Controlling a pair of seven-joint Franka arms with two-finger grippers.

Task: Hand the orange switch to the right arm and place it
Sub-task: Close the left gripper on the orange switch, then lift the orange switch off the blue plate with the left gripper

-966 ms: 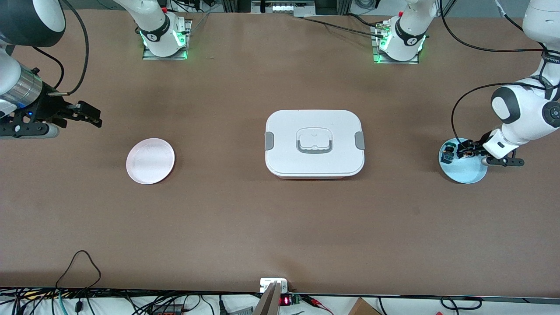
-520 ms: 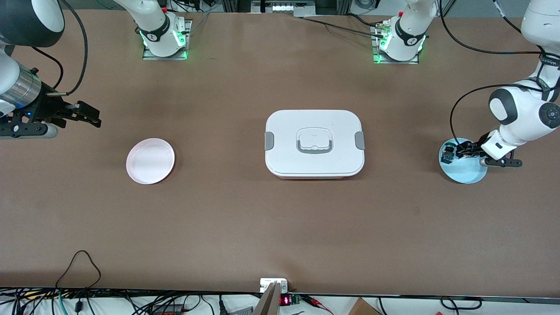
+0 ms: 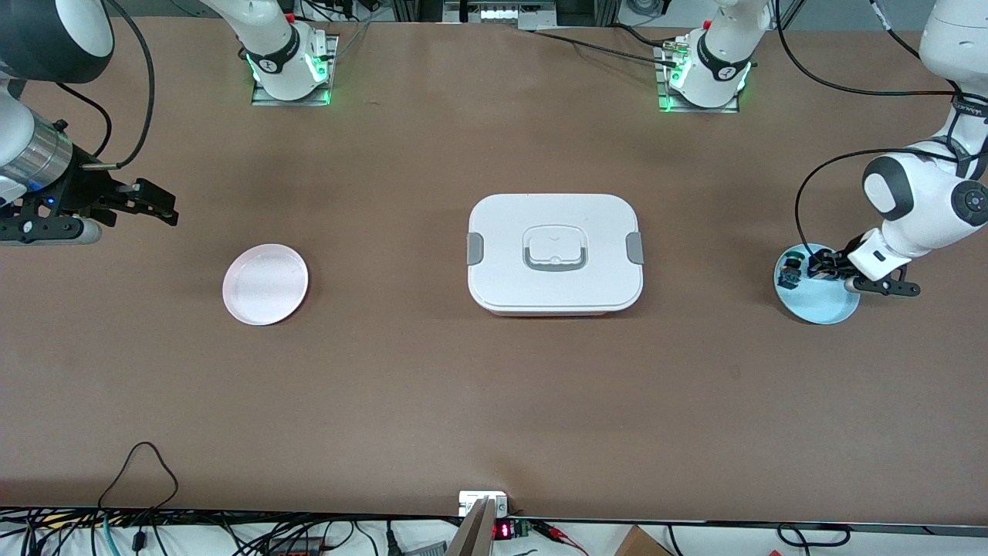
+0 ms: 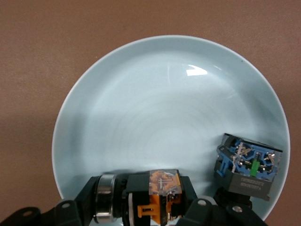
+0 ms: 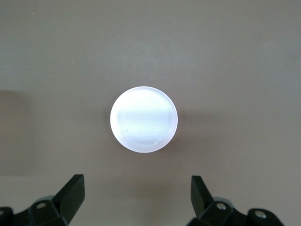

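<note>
Two grippers: we see left gripper (image 4: 157,207) clenched around orange switch (image 4: 162,190) on blue plate (image 4: 141,94); right gripper (image 5: 136,200) waits, spread.

This was a robotics lab: two white arms were bolted on metal base plates (image 3: 293,85) with green status lights to a brown-covered table (image 3: 432,386), and a tangle of cables (image 3: 231,537) and a small electronics board (image 3: 509,531) lined its near edge.
</note>
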